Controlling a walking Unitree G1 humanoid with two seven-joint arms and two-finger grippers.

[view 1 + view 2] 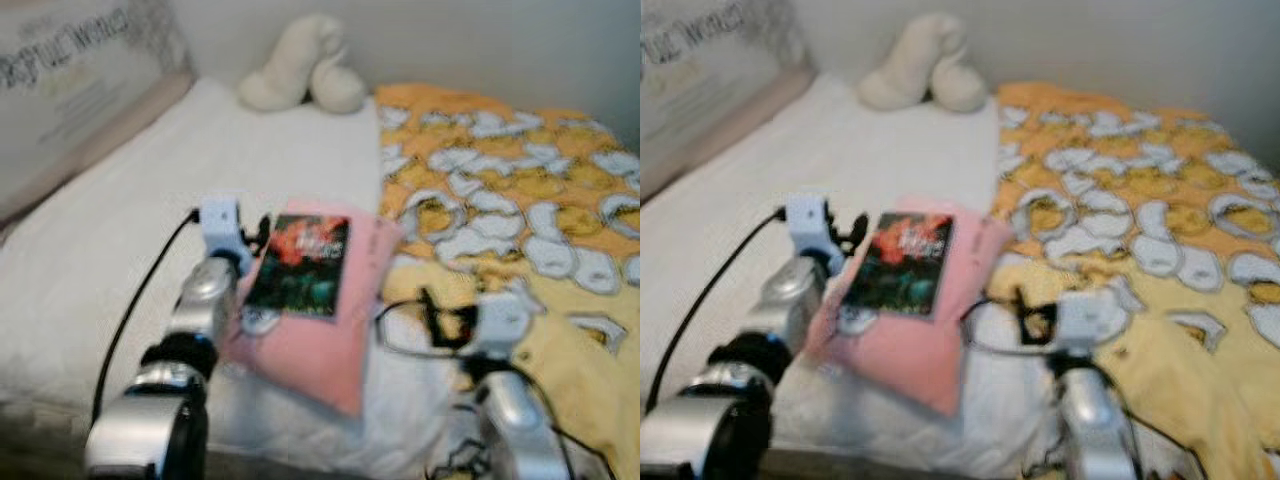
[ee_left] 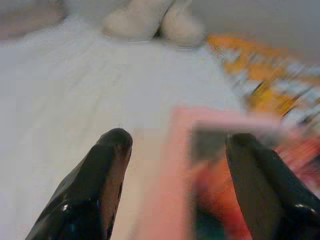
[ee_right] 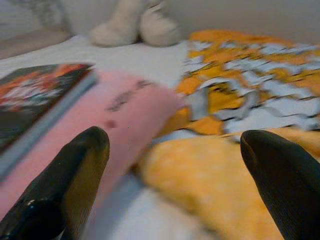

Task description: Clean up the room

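- Bed (image 1: 150, 230) with a white sheet takes up most of the head views, all a bit blurry.
- Pink pillow (image 1: 310, 340) sits low center, and a dark book (image 1: 300, 265) with a red cover picture lies flat on top of it.
- Left claw (image 2: 175, 165) is spread wide, released, right at the pillow's left edge by the book.
- Right claw (image 3: 175, 155) is also wide open, holding nothing, just right of the pillow over the yellow blanket (image 1: 520, 190).
- Cream plush (image 1: 305, 65) at top center, a printed pillow (image 1: 80, 70) in the upper left.
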